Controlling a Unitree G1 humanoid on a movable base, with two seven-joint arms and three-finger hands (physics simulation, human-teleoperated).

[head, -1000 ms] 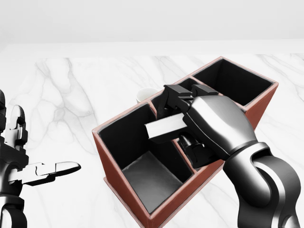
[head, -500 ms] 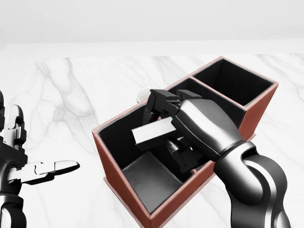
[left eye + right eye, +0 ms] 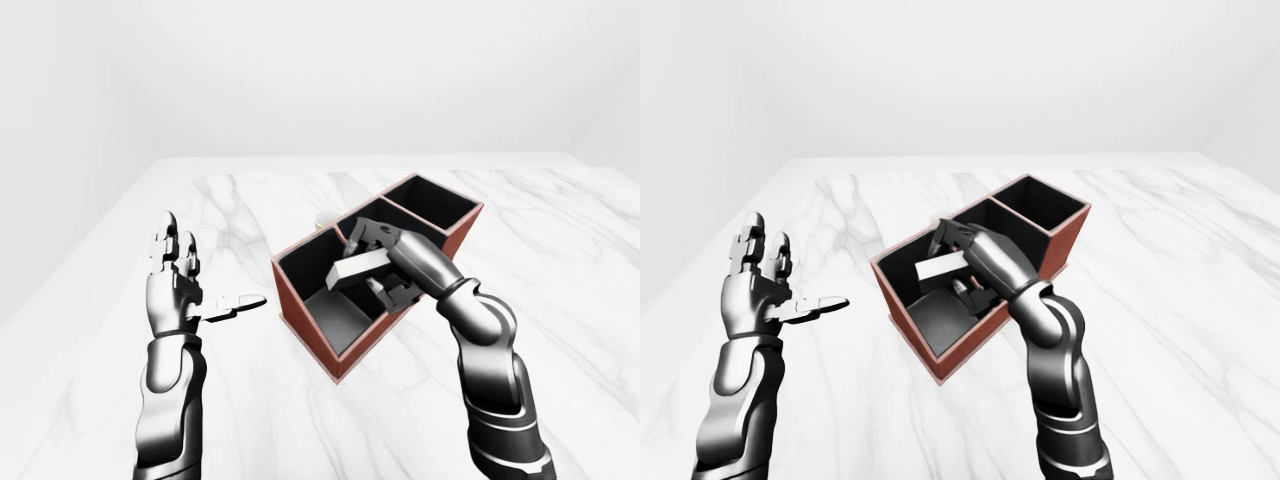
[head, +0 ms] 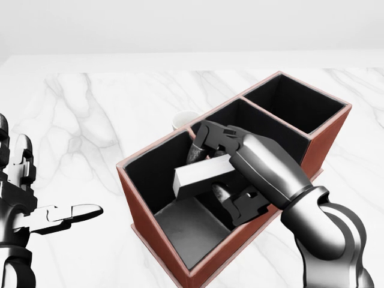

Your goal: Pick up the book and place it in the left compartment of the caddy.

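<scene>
The caddy (image 4: pixel 147 240) is a long red-brown box with three black compartments, lying slantwise on the marble table. My right hand (image 4: pixel 219 174) is shut on the book (image 4: pixel 201 174), a pale grey slab, holding it tilted inside the upper part of the caddy's left compartment (image 4: pixel 186 228). The book's left end points into that compartment, above its dark floor. My left hand (image 4: pixel 45 216) stands open at the left edge of the head view, well apart from the caddy, with nothing in it.
A small white cup (image 4: pixel 183 120) peeks out beyond the caddy's far wall. The white marble tabletop (image 4: pixel 96 126) stretches all round. A plain white wall closes the scene at the top.
My right hand has kept the book in about the same place at the left compartment, only tilting it a little more. The left hand has barely moved.
</scene>
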